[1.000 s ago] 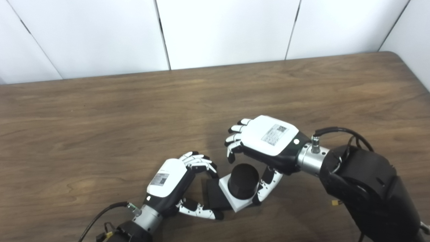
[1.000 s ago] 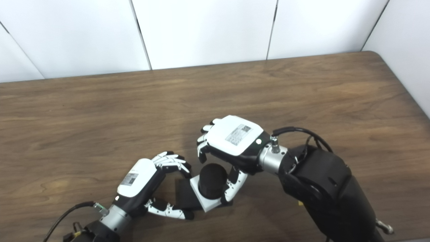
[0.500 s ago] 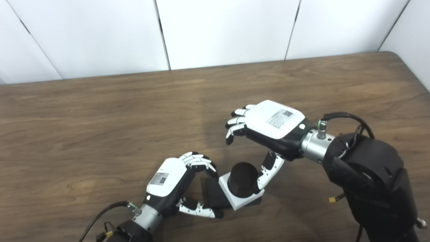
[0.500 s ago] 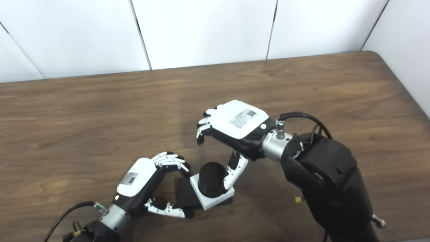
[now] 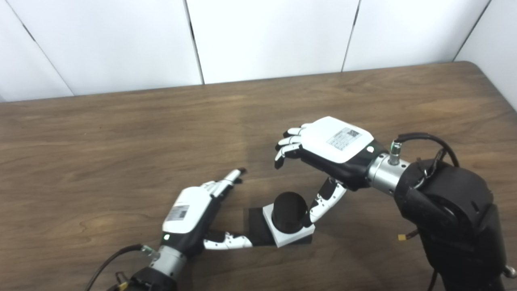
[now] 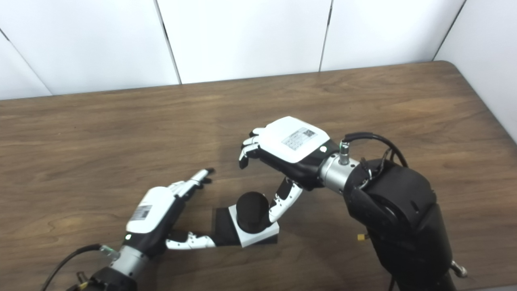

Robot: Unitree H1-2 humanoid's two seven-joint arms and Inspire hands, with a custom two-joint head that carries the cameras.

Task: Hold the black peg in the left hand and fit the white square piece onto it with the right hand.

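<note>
The left hand (image 5: 190, 210) lies low over the table (image 5: 121, 133) at the near left, its fingers (image 5: 228, 180) stretched out flat and spread away toward the far right, holding nothing. Its thumb (image 5: 226, 241) points right along the table, the tip touching or just beside the black base (image 5: 258, 232) of the peg; which of the two cannot be told. The right hand (image 5: 331, 145) hangs above the table to the right of the middle, palm down, fingers loosely curled and apart, gripping nothing. Its thumb reaches down and to the left, ending just beside the right side of the peg (image 5: 287, 206), near the white piece (image 5: 291, 234); contact there cannot be made out.

The peg stands upright on the table between the two hands, a dark round cylinder. The white square piece sits around it, low on the peg, with the peg's top rising through it. The black base shows on the left of the white piece and a little along its near right edge. A white panelled wall (image 5: 266, 36) stands behind the far edge of the table.
</note>
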